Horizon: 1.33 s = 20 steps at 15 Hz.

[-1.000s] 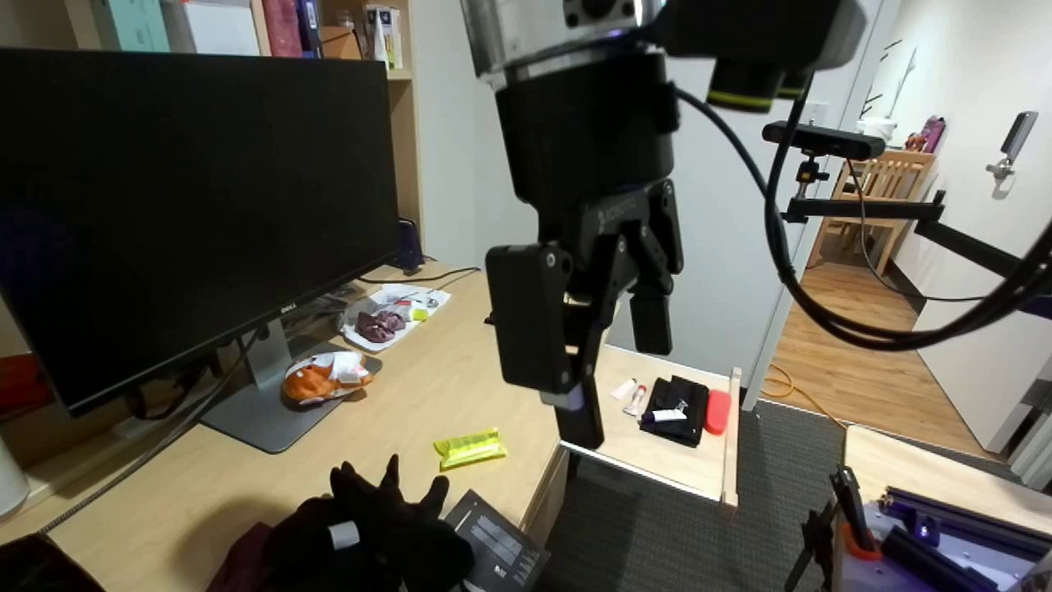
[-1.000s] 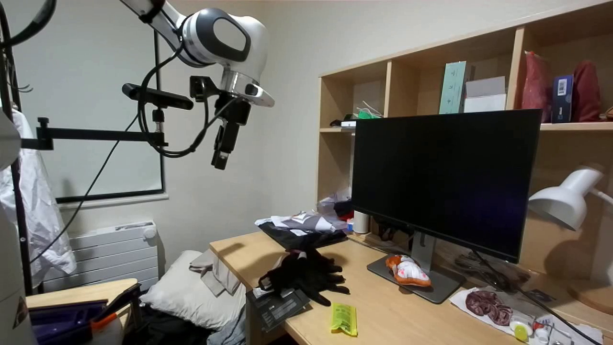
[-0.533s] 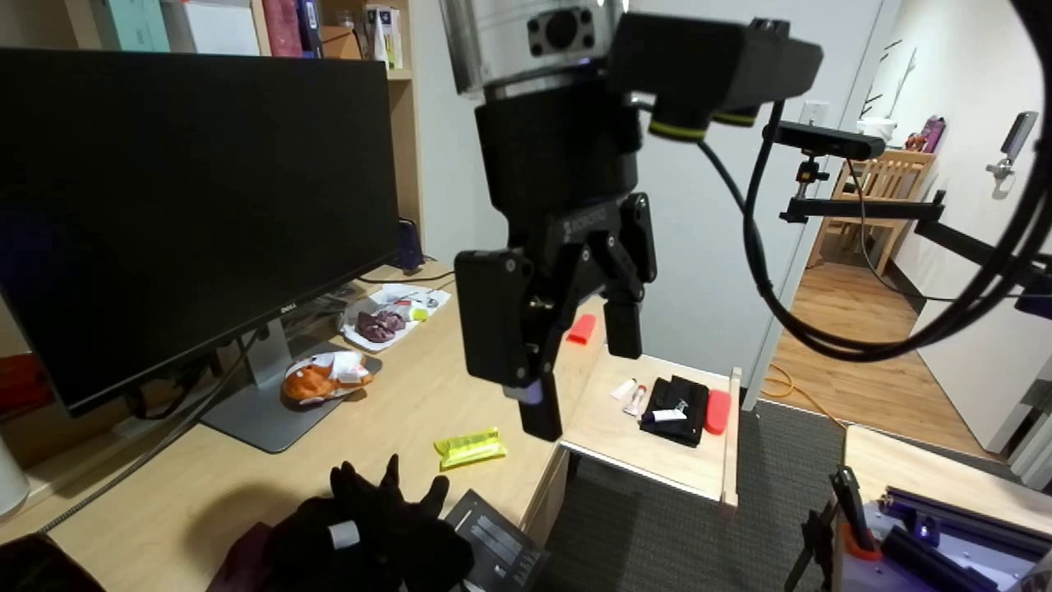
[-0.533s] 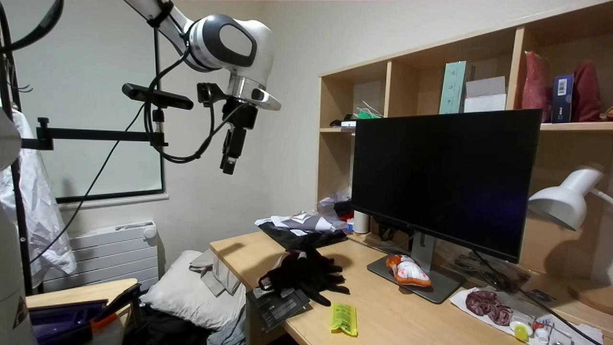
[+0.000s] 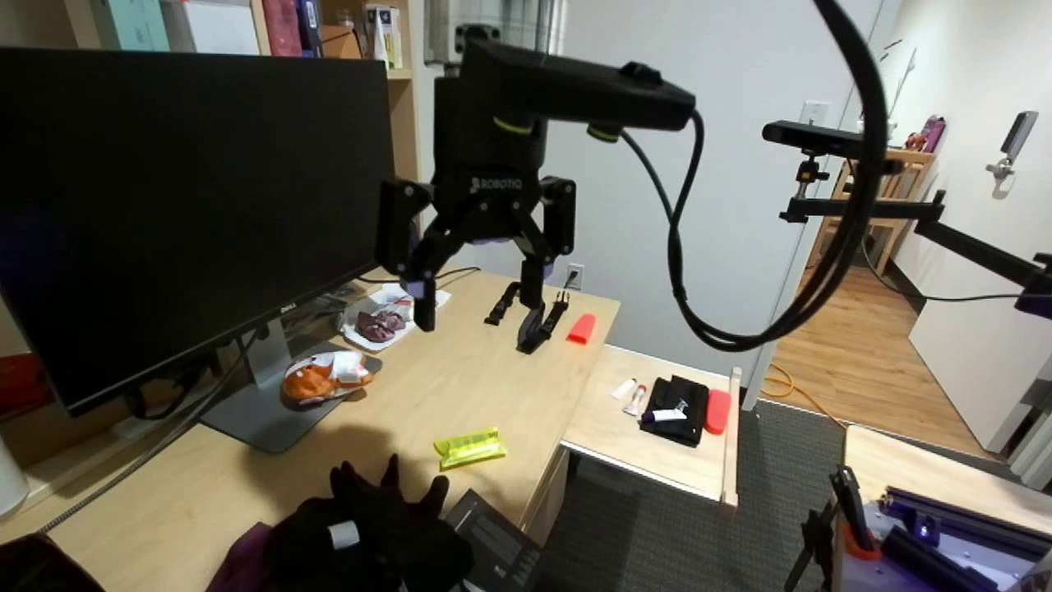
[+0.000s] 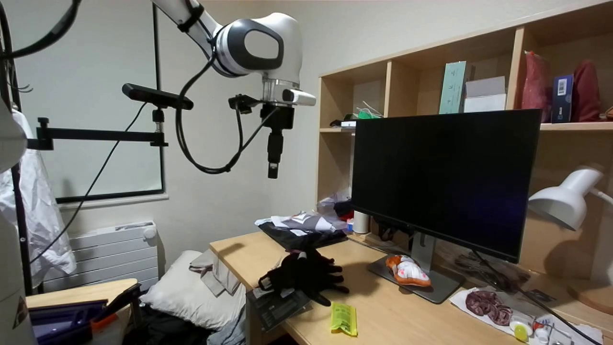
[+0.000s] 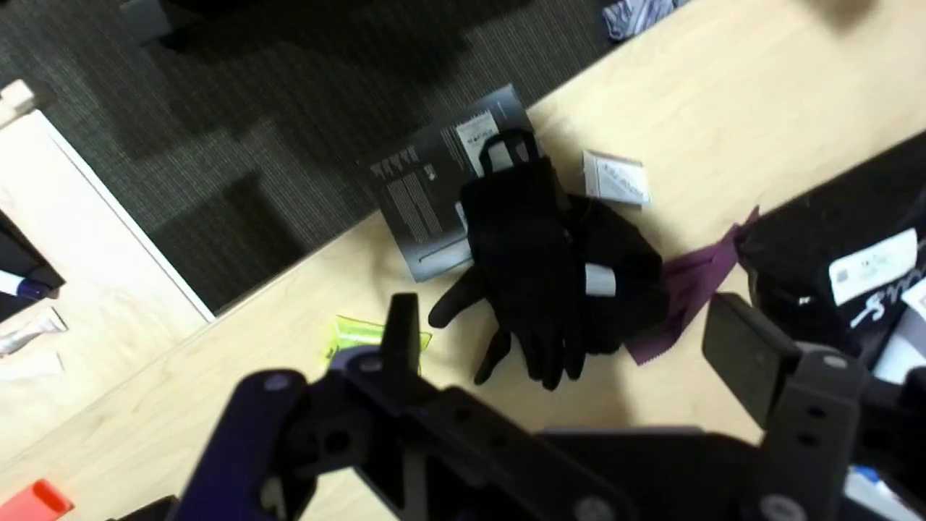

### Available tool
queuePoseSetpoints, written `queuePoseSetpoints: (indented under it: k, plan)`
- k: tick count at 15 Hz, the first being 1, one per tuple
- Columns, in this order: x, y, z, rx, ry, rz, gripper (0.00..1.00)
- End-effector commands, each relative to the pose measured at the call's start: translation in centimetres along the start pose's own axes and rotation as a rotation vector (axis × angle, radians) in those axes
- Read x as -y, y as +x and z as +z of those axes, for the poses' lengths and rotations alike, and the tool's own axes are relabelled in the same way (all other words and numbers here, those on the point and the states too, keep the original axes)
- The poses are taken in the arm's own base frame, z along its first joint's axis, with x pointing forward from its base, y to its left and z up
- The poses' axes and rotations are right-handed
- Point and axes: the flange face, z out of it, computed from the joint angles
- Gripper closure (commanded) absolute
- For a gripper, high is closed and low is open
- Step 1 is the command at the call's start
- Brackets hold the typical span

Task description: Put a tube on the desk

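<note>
Jaws spread wide, nothing between them, hanging high over the long bench (image 5: pixel 501 386), and the tubes (image 5: pixel 634 401) aren't under them at all: they're away on the small side bench (image 5: pixel 608 427), just beside a black pouch (image 5: pixel 690 395). In the wrist view they sit out at the left edge, well outside the gap, long axes running roughly along the line in which the jaws close. So, I'd judge, sideways travel, then a good turn to pinch across the width; which tube is wanted, can't tell.
</note>
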Motion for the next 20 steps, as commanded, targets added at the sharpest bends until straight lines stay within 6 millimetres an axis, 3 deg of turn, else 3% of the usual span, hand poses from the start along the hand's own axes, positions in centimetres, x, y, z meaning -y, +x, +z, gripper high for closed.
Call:
queuePoseSetpoints:
  k: [1, 2, 10, 12, 16, 20]
  plan:
    - [0.3, 2.9, -0.4, -0.023, 0.033, 0.149, 0.0]
    - [-0.3, 1.7, -0.4, -0.023, 0.021, 0.085, 0.0]
    - [-0.1, 2.7, -0.3, -0.019, 0.025, 0.128, 0.0]
    - [0.0, 3.0, -0.4, -0.083, 0.068, 0.227, 0.0]
    - [-1.7, 5.1, -0.2, -0.198, 0.153, 0.415, 0.0]
    - [-5.2, 8.1, 0.8, -0.259, 0.211, 0.616, 0.0]
